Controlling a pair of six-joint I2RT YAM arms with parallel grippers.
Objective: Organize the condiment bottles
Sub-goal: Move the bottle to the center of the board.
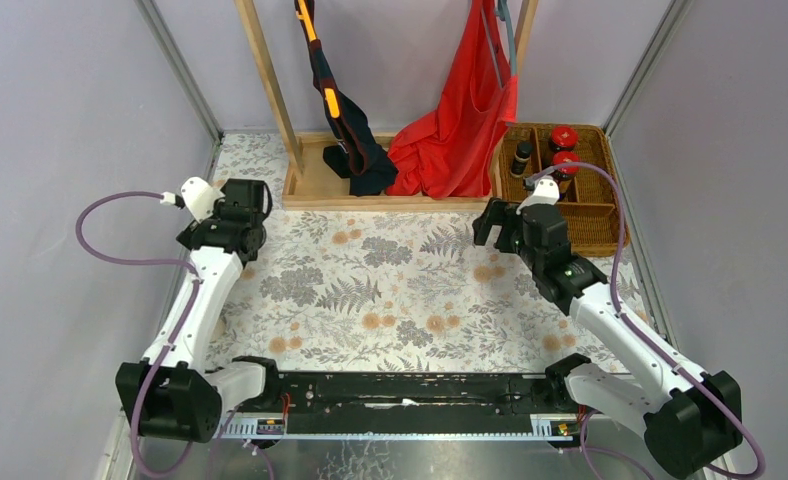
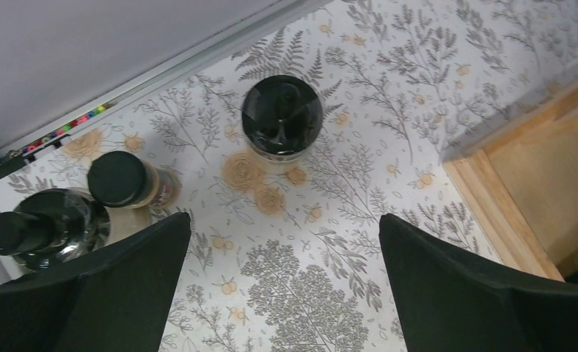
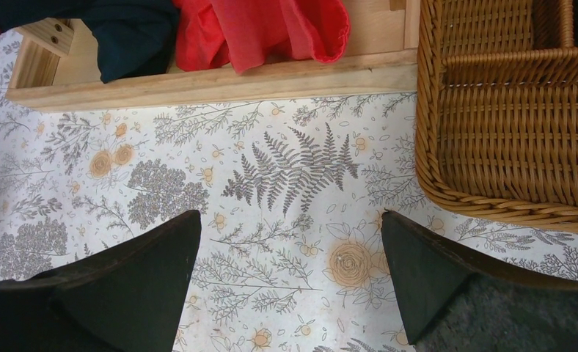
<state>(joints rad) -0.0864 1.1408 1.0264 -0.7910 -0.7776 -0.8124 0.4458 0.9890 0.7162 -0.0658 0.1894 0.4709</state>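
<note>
Wicker basket beside right claw, bottles near left claw, both spread wide.

I'm counting two red-lidded jars and four black-capped bottles, making six in all. I'm also seeing one wicker basket, one wooden rack, two garments and two robot arms.

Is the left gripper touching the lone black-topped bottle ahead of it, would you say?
Apart: the left wrist view shows patterned cloth between the left gripper and the bottle.
</note>
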